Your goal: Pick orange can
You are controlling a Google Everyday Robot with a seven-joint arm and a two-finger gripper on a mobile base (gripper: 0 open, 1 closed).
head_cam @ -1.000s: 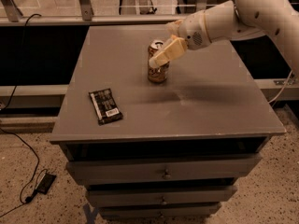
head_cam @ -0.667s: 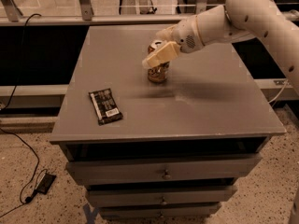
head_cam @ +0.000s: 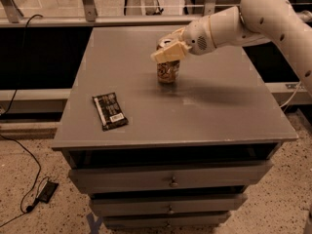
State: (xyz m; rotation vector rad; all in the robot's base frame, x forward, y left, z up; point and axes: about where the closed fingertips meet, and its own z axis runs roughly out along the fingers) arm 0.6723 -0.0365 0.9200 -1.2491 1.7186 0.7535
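Observation:
The orange can [head_cam: 168, 71] stands upright near the middle of the grey cabinet top [head_cam: 214, 106], with a silver top and mottled orange-gold body. My gripper [head_cam: 168, 52] comes in from the right on a white arm [head_cam: 253, 18] and sits at the can's upper part. Its pale fingers [head_cam: 165, 55] cover the top half of the can. The can's base rests on the surface.
A flat dark snack packet [head_cam: 109, 110] lies at the front left of the cabinet top. Drawers [head_cam: 170, 179] are below the top. A cable and a small black box [head_cam: 46, 191] lie on the speckled floor at the left. Metal rails [head_cam: 87, 4] stand behind.
My gripper has shifted left over the can and now covers its top half. The can has shifted slightly right and back on the surface.

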